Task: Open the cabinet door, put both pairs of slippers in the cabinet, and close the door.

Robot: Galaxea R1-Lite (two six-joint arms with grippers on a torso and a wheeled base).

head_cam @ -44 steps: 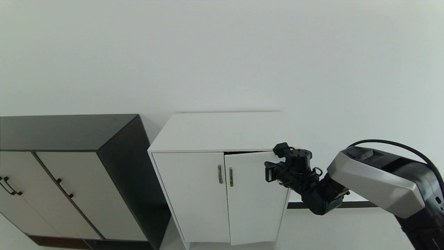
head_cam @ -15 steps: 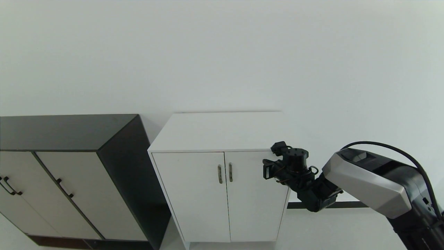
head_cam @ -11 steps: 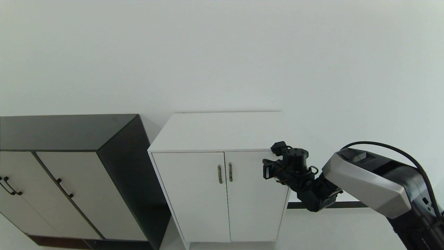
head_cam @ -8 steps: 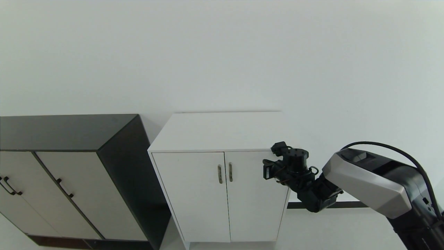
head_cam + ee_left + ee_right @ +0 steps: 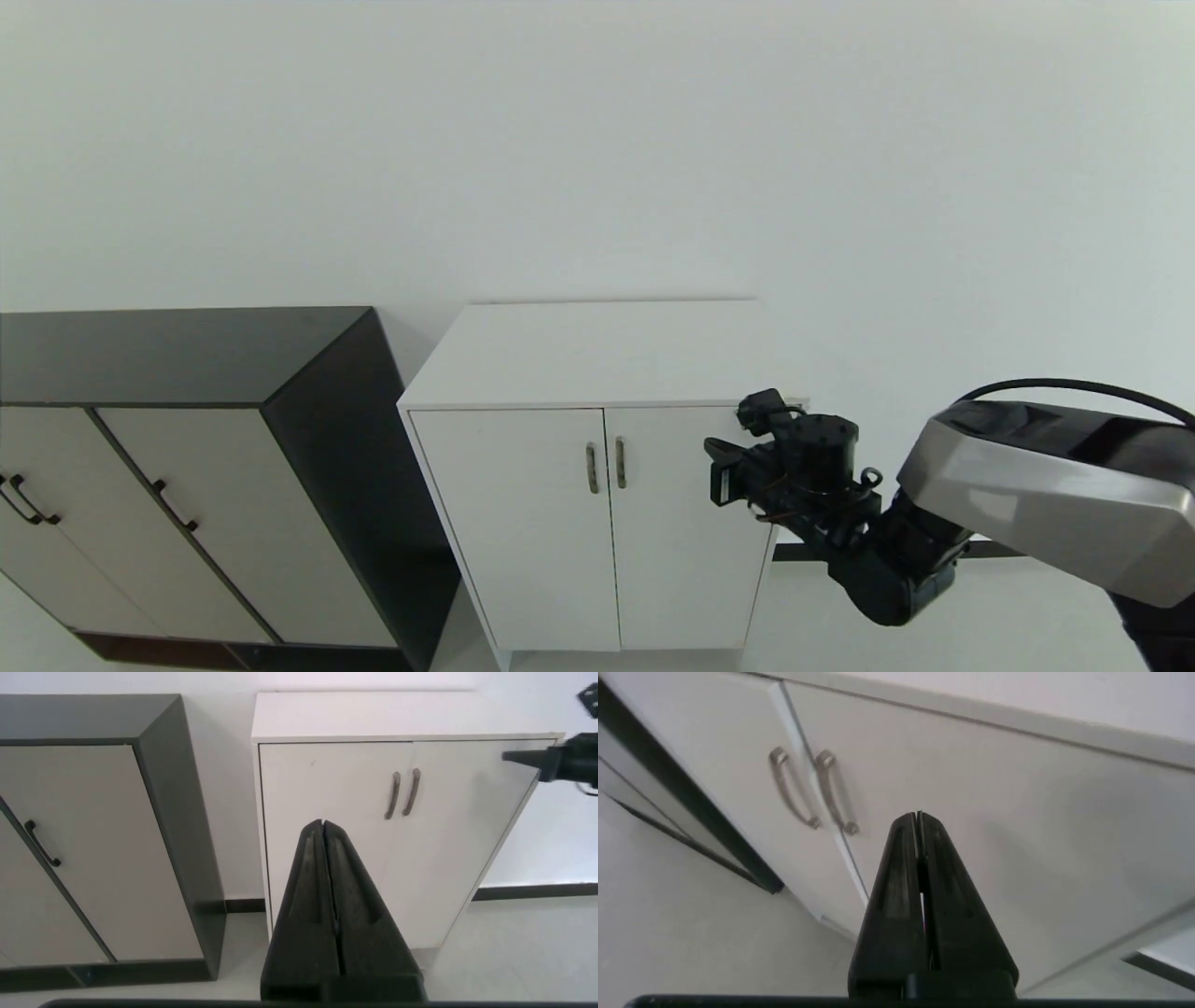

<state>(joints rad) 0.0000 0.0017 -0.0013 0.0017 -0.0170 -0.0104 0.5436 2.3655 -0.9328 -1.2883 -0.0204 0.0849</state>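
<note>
Inspection of the white cabinet (image 5: 588, 355): it stands against the wall, just beside a dark cabinet (image 5: 187, 355) on the robot's left. Both of its doors sit flush with the front. The right door (image 5: 672, 560) shows no gap along its top edge, and the two handles (image 5: 621, 462) lie side by side at the centre seam.

The right hand (image 5: 711, 446) is close in front of the upper part of the right door, toward its hinge side. Its fingers are pressed together and it holds nothing. Contact with the door cannot be confirmed. The left hand (image 5: 323, 826) is held well back from the cabinet, pointed at it, with its fingers together and nothing in its grip.

Assessment: the closing step appears to be at its end, with the slippers presumably behind the doors. The next move calls for drawing the right hand straight back, clear of the door and handles, without pulling the door open again.
</note>
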